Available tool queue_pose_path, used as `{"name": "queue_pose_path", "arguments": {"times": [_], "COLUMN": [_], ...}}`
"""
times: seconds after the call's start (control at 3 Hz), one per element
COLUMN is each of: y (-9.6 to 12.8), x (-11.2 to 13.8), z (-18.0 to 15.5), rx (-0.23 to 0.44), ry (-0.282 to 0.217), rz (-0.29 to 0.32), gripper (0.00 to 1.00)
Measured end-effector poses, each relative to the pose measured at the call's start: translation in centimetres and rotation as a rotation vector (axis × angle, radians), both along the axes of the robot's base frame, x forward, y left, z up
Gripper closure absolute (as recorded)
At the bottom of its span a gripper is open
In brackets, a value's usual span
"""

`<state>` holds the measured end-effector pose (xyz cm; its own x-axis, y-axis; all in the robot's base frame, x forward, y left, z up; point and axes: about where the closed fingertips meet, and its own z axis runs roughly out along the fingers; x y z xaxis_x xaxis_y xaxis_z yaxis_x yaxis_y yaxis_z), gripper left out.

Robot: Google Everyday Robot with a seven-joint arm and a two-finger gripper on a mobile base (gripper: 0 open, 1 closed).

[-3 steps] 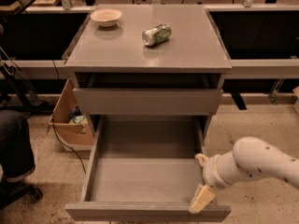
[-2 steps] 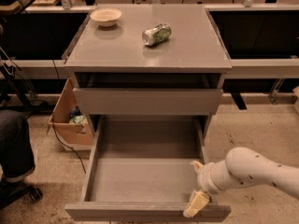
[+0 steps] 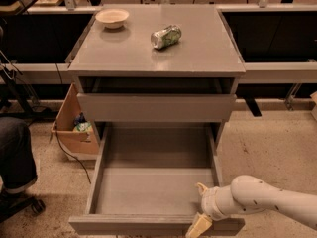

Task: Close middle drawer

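The middle drawer [image 3: 153, 192] is pulled far out of the table [image 3: 203, 58], its grey inside bare and its flat front [image 3: 124, 225] at the bottom edge of the view. The drawer above [image 3: 156, 108] also stands a little proud, with a dark gap over it.

The gripper [image 3: 199, 207] is at the right end of that front. Its cream fingers [image 3: 198, 226] are spread apart with nothing between them, one tip over the inside of the drawer and the other down across the front's top edge.

The step in hand looks like setting up the push, and none of the closing is done yet. To do it well, the fingers should bear flat on the outer face of the front, not hook over its rim. The push should run straight back along the slides. Contact this close to the right corner may skew the drawer and make it bind, so a spot nearer the middle would probably serve better. A steady, even shove should carry it flush.

On the table top, well apart from all this, sit a bowl [image 3: 112, 18] and a can [image 3: 166, 36] lying on its side.
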<state>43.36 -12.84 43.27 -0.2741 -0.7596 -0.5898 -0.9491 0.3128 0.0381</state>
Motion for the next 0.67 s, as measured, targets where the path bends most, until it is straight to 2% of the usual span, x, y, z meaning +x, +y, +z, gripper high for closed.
{"name": "queue_pose_path", "arguments": {"times": [0.33,0.67], "y": [0.9,2.3], "x": [0.5,2.7], "z": [-1.3,-0.7], "rx": [0.02,0.041], "ry": [-0.005,-0.041], "rz": [-0.003,0.014], "gripper": [0.0,0.19]}}
